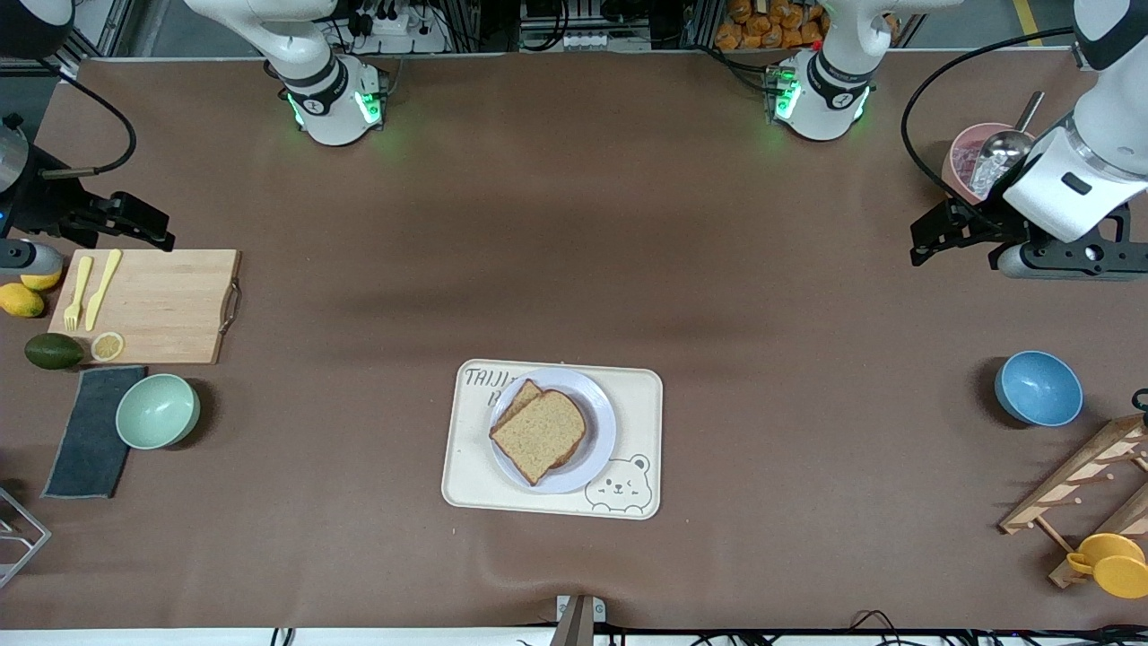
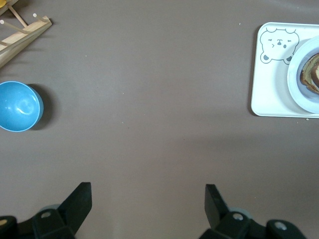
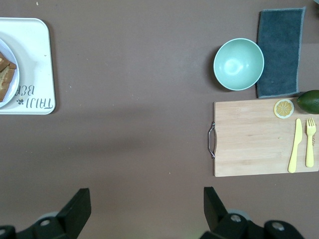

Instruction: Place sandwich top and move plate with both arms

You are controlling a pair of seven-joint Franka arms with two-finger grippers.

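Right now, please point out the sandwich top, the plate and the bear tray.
sandwich top (image 1: 539,435), front view, middle of slice.
plate (image 1: 603,440), front view, bare rim.
bear tray (image 1: 473,480), front view, bare corner.

Front view: high, facing the arm bases, taking in the whole table (image 1: 574,224). Wrist views: looking straight down from well above, one at each table end. Shared by all three: the bear tray (image 1: 466,484) (image 2: 271,104) (image 3: 42,59).

The sandwich top (image 1: 539,435), a brown wholegrain slice with a darker crust, lies flat on another slice, slightly askew. Both rest on the pale round plate (image 1: 599,449), low in the frame's centre.
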